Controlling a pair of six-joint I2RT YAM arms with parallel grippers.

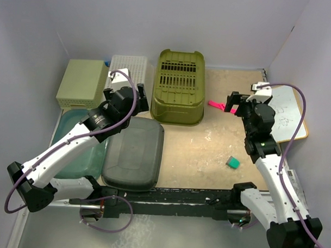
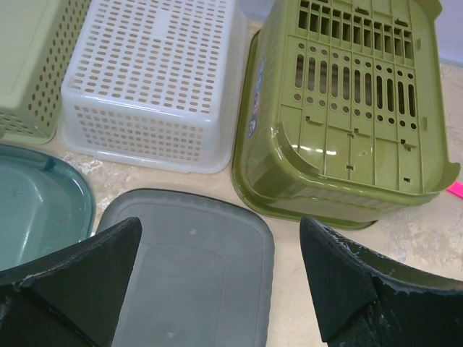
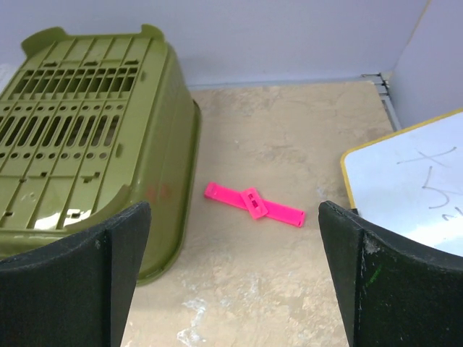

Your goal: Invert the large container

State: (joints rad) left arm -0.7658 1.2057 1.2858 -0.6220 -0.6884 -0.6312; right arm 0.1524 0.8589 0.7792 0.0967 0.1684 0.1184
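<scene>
The large olive-green container rests upside down at the back middle of the table, slotted bottom facing up. It also shows in the left wrist view and the right wrist view. My left gripper is open and empty, just left of the container and above the far end of a dark grey lid; in its own view the gripper holds nothing. My right gripper is open and empty to the container's right, hovering over bare table.
A white perforated basket and a pale green basket sit upside down at the back left. A teal tub lies at the left. A pink clip, a small green block and a whiteboard lie to the right.
</scene>
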